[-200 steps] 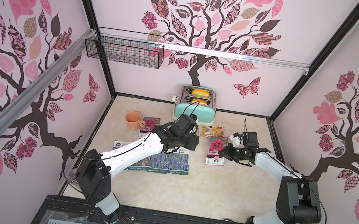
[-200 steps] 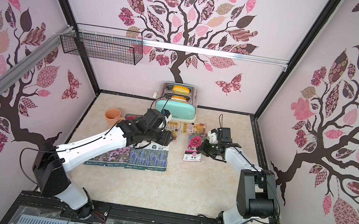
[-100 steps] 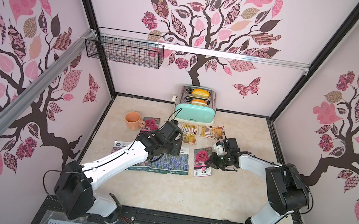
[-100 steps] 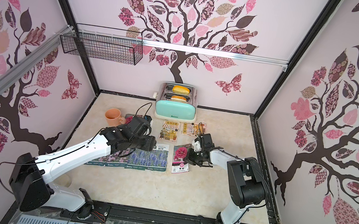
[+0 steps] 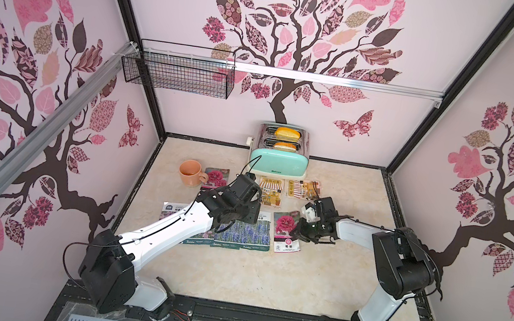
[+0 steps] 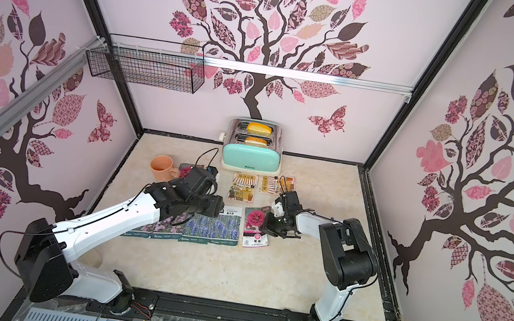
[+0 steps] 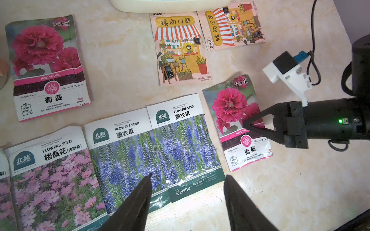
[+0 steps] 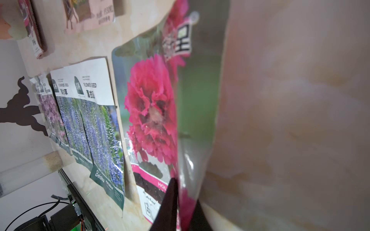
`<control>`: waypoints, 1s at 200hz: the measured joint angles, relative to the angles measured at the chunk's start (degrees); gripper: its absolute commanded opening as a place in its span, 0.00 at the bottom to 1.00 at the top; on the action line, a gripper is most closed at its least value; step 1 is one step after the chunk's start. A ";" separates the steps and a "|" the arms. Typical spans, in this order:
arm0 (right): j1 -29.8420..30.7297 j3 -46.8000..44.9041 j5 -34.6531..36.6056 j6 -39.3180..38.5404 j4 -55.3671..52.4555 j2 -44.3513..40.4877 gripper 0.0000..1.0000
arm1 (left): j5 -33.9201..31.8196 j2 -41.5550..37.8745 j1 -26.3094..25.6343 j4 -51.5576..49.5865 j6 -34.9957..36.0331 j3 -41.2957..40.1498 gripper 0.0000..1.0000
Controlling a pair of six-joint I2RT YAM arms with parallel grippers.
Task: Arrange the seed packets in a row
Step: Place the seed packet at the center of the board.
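Front: bare surface (image 5: 263,282) across the lower middle of frame, wide open.
Right edge: free strip beside the wall.
Back centre: toaster (image 5: 277,165), shopfront packets (image 5: 271,190) just before it.
Back left: mug (image 5: 190,173).
Middle: packet row (image 5: 246,234) under the left arm (image 5: 181,223); right hand (image 5: 295,236) pinching the magenta packet (image 5: 285,224) beside it.

In both top views the left arm (image 5: 181,223) covers most of the pink-flower packets (image 5: 171,209) at the left of the row. In a top view its wrist also hides part of the far magenta packet (image 6: 185,169) beside the mug (image 6: 160,168). The left wrist view cuts off the leftmost pink-flower packet (image 7: 3,200) and the toaster (image 7: 170,5) at its edges. In the right wrist view the near magenta packet (image 8: 156,112) blurs close to the lens.
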 measured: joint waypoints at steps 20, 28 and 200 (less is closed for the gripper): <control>0.20 0.00 -0.15 0.42 0.48 -0.15 0.22 | 0.24 0.02 0.02 0.15 0.00 0.00 0.60; 0.31 -0.04 -0.15 0.76 0.66 -0.20 0.25 | 0.28 0.07 0.02 0.20 0.00 0.00 0.60; 0.87 1.97 10.47 -1.14 -3.48 -2.84 0.62 | 3.15 2.73 0.02 0.83 0.00 -0.09 0.59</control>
